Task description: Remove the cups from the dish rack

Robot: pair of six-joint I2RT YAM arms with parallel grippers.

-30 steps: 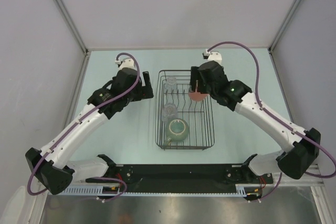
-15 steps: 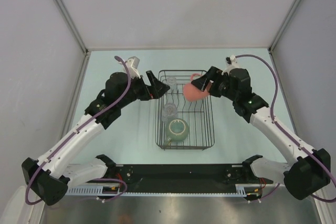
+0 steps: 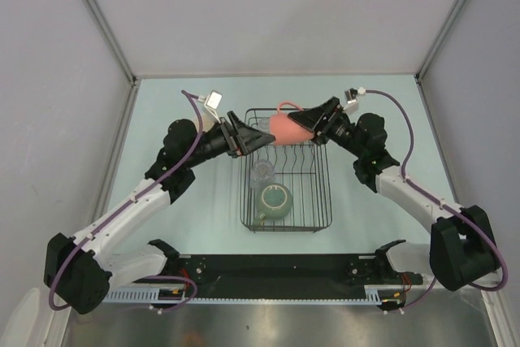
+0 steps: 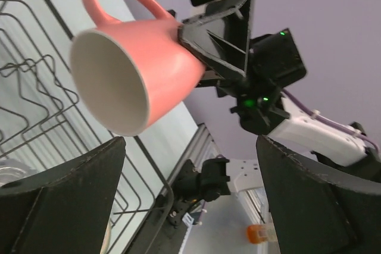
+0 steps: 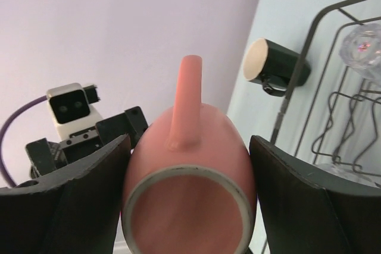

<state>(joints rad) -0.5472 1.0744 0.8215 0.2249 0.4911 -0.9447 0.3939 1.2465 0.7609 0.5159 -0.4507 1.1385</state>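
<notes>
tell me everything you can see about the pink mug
The salmon-pink mug looks like matte ceramic, cream inside, with one loop handle pointing up. Empty, it lies tipped sideways in the air above the far end of the dish rack, mouth toward the left gripper. The right gripper clamps its base end; nothing else touches it.

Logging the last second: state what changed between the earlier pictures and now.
The right gripper, shut on the pink cup, raised it out of the dish rack and turned it sideways, mouth toward the left gripper. That gripper, open, swung in from beside the rack to face the cup. The green mug and a glass tumbler stayed put in the rack.
</notes>
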